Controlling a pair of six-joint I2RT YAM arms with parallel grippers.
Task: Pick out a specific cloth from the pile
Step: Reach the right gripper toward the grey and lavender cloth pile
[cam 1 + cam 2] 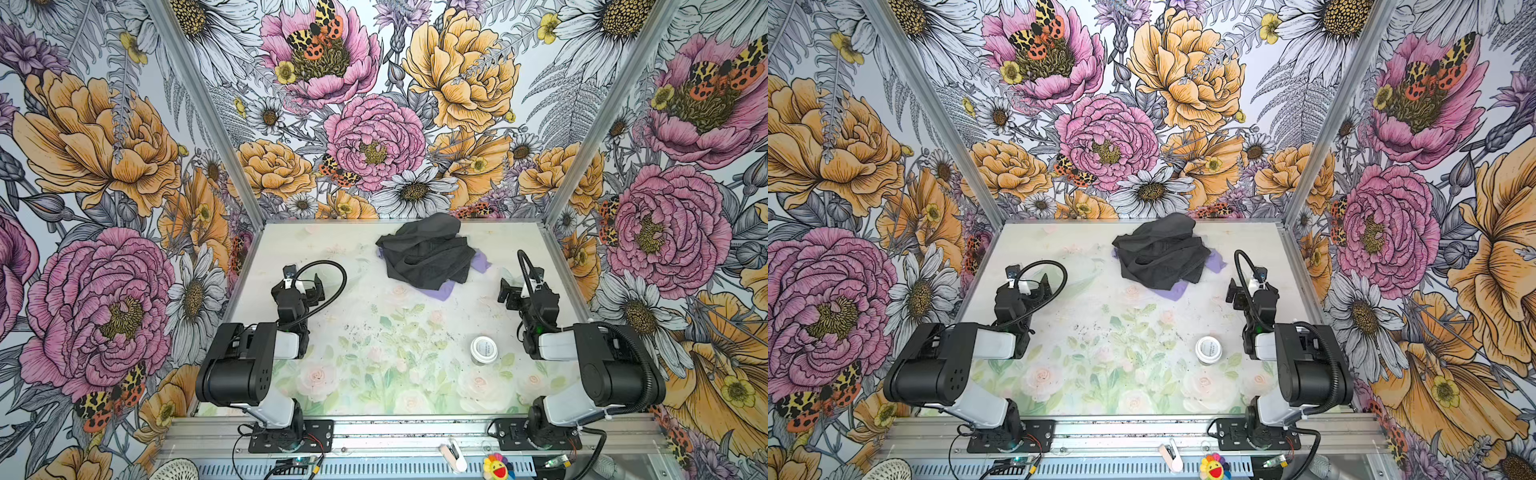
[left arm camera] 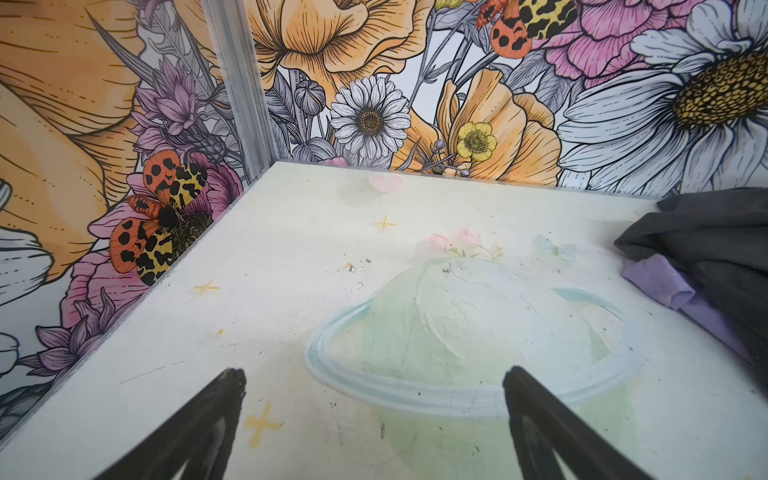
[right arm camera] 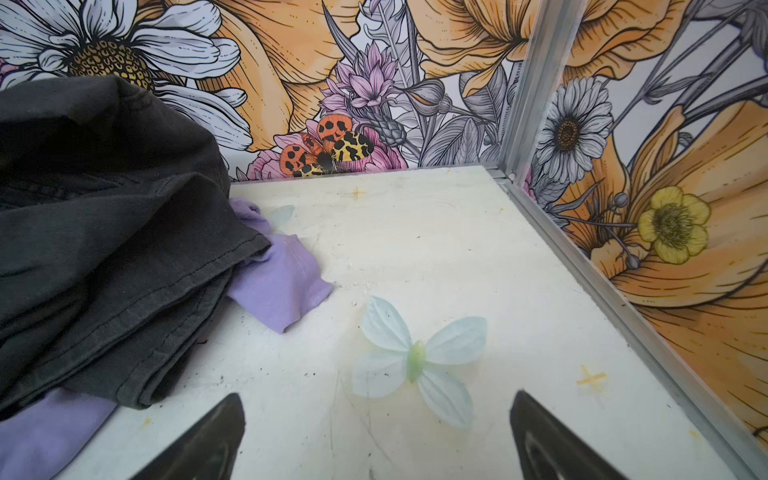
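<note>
The pick has not begun: the cloth (image 3: 282, 282) lies mostly buried under the dark garments of the pile (image 1: 424, 253) at the back of the desk (image 1: 374, 316), with only lavender edges showing on its near and right sides. The left gripper (image 2: 374, 374) and right gripper (image 3: 376, 397) both stand wide open and empty, apart from the pile, the right one nearer a showing corner. The jar (image 1: 484, 350) has print on its lid, too small to read; no other writing shows.

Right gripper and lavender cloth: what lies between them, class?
Only bare table with a printed butterfly separates right gripper and cloth, per the right wrist view.
</note>
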